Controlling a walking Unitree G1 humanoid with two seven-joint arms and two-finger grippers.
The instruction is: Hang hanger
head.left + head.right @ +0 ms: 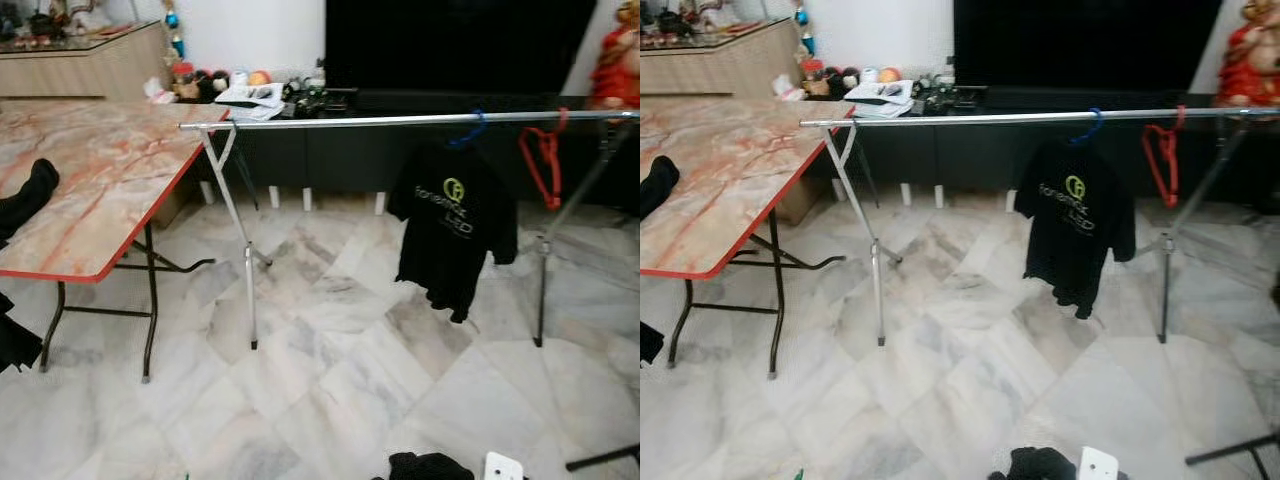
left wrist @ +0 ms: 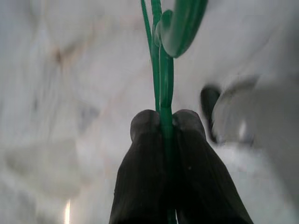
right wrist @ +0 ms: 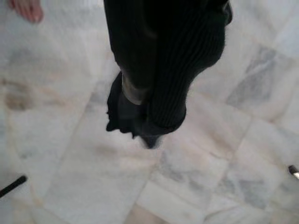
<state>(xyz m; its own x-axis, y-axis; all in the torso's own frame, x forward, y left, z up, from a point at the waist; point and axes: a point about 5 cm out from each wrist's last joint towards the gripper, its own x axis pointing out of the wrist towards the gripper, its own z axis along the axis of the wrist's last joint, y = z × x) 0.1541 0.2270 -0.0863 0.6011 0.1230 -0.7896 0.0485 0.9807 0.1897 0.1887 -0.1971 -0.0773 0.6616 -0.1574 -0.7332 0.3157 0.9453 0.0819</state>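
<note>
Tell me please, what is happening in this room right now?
The robot stands before a metal clothes rail on a marble floor. Its left gripper has its fingers shut on a green hanger, not yet on the rail. A black T-shirt on a blue hanger and a bare red hanger already hang there. The right gripper points down at the floor.
</note>
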